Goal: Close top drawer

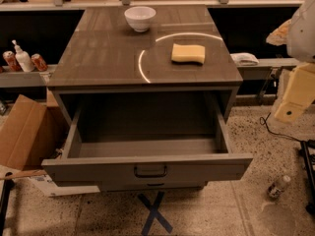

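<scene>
Your arm (pixel 301 28) is showing at the far edge of the view around 2 o'clock, its white rounded housing partly cut off by the frame. Just below it, near 3 o'clock, your cream-coloured gripper (pixel 291 102) is hanging down from that housing, its lower tip slanting toward 7 o'clock. It is hanging free in the air, holding nothing.
</scene>
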{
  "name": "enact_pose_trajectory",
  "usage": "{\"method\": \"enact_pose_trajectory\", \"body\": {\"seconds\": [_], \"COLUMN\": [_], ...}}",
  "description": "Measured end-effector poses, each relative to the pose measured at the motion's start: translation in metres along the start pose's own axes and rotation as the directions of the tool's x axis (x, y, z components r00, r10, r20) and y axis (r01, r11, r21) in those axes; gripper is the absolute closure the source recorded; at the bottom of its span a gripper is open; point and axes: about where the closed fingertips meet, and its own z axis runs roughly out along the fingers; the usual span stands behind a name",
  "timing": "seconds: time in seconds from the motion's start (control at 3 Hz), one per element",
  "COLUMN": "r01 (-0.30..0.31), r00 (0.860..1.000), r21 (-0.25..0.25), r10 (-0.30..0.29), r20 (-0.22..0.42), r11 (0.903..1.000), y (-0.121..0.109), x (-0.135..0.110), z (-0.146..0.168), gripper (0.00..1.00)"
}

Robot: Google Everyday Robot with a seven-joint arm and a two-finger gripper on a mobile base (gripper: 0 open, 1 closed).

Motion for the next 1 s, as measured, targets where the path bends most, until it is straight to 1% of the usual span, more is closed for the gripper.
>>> {"method": "enact_pose_trajectory", "body": {"seconds": [0.33, 0.67, 1.0], "r01": [0.000, 0.028, 0.100], "r00": [1.000, 0.999, 0.991], "r21": [0.000, -0.021, -0.108], "r10": [0.000, -0.028, -0.089], "r20": [0.000, 0.019, 0.101], "r11": [1.0000, 0.9994, 0.9892], "y": [0.000, 0.004, 0.025], "x": [0.000, -0.004, -0.016], "z": [0.000, 0.006, 0.037], "gripper": [0.00, 0.00, 0.00]}}
